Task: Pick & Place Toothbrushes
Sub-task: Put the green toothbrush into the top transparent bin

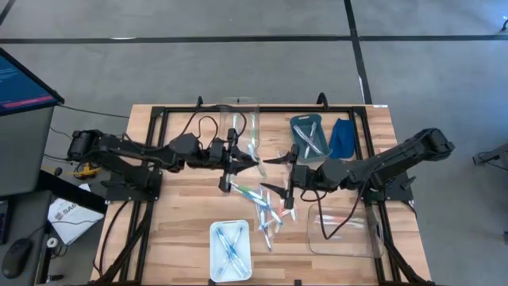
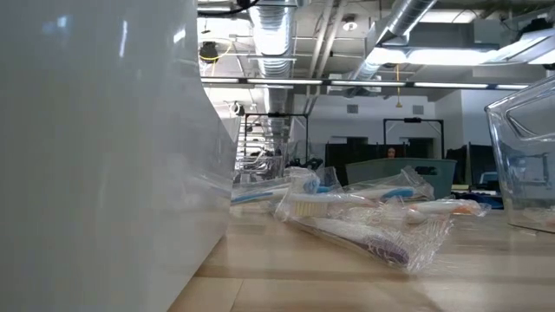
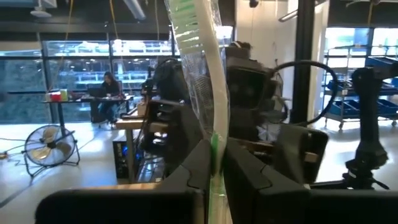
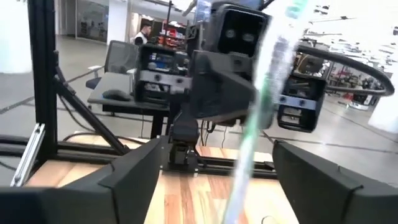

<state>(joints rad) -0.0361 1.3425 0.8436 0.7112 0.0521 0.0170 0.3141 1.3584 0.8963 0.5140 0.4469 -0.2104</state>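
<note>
Both arms reach toward the middle of the counter (image 1: 182, 214), claws facing each other across the scattered pile of toothbrushes (image 1: 268, 213).

The left arm stretches out nearly flat from its base at the counter's left edge. Its left claw (image 1: 235, 163) sits just left of the pile's upper end, fingers (image 3: 196, 168) pinched shut on one wrapped toothbrush (image 3: 208, 93) with a green part, which stands up between them in the left wrist view.

The right arm runs in low from the right edge, elbow raised. The right claw (image 1: 278, 175) has its jaws spread wide, one finger above and one below the gap, and nothing gripped. The same wrapped brush appears to pass through that gap, though contact is hard to judge.

Around the pile: a white tray (image 1: 230, 250) below it, a clear bin (image 1: 345, 230) to its lower right, a teal tray (image 1: 309, 137) and a blue cloth (image 1: 343, 137) to its upper right.
</note>
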